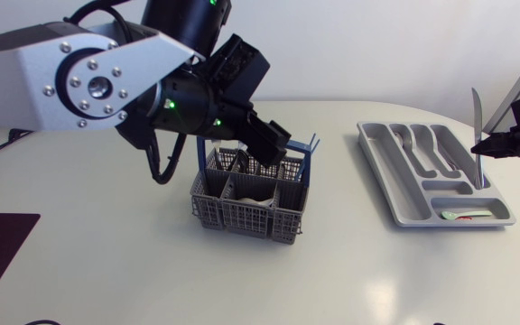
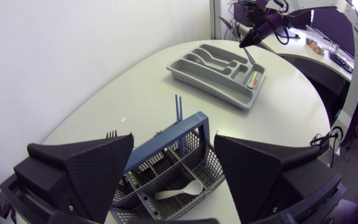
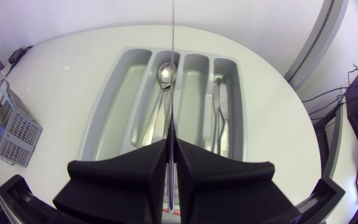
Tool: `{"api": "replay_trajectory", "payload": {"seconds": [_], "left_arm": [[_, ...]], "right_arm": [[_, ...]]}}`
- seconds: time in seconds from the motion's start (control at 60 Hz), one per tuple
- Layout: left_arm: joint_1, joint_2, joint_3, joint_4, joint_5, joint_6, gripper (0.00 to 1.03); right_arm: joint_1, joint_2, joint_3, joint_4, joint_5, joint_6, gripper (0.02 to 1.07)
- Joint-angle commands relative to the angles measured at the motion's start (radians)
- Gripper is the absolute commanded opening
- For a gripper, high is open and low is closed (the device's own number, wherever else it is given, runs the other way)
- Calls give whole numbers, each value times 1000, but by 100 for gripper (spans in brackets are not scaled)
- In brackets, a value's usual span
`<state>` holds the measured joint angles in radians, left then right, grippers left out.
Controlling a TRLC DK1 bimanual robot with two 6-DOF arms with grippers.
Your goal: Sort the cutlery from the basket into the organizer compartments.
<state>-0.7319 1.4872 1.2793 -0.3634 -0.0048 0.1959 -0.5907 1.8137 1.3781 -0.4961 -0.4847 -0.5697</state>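
Closest to us from above is our left arm point(image 1: 88, 81). Its big silver link sweeps in from the table's left edge and bends down at the black wrist. That puts the left gripper point(image 1: 273, 137) just over the basket point(image 1: 251, 194) in the middle of the table point(image 1: 106, 262). Over by the right edge lies the grey organizer point(image 1: 400, 194), with cutlery already in its long slots. Our right gripper point(image 1: 497, 144) comes in level from that edge and holds the knife point(image 1: 476, 113) upright. The blade points up, and the lower end dips toward the organizer's slot nearest the right edge.

On to the left wrist: our left gripper point(image 2: 174, 143) is spread wide and grips nothing. The basket point(image 2: 166, 177) sits right under the gap, its blue handle point(image 2: 185, 127) rising between the fingertips. A white spoon point(image 2: 179, 191) lies flat in one compartment. Fork tines point(image 2: 111, 134) peek up beside one finger. Well ahead we spot the organizer point(image 2: 194, 73), with the right gripper point(image 2: 248, 42) holding the knife point(image 2: 252, 57) over its far end.

Now the right wrist: our right gripper point(image 3: 171, 146) is pinched narrow on the knife point(image 3: 173, 62), which we see edge-on, running straight ahead. Beneath it lies the organizer point(image 3: 120, 118), with a steel spoon point(image 3: 165, 74) in one slot just beside the blade line. The basket point(image 3: 14, 127) stands well off to the side.
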Motion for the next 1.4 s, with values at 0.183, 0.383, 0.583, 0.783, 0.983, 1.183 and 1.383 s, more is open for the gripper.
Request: {"api": "replay_trajectory", "payload": {"seconds": [0.183, 0.383, 0.583, 0.783, 0.983, 1.183, 1.383], "left_arm": [[-35, 33, -54, -37, -61, 34, 89], [-69, 38, -69, -57, -103, 37, 89], [-92, 41, -80, -66, -115, 34, 89], [-110, 41, -78, -72, -126, 34, 89], [-115, 47, -106, -74, -127, 39, 89], [-123, 36, -126, -75, -144, 43, 89], [-132, 30, -132, -86, -155, 43, 89]], "right_arm": [[22, 207, 223, 21, 149, 76, 8], [57, 361, 397, -25, 268, 110, 8], [80, 437, 426, -29, 330, 114, 8], [83, 457, 404, -12, 353, 134, 9], [89, 463, 352, 42, 388, 140, 27], [92, 473, 348, 53, 396, 140, 33], [95, 352, 233, 103, 383, 137, 73]]}}
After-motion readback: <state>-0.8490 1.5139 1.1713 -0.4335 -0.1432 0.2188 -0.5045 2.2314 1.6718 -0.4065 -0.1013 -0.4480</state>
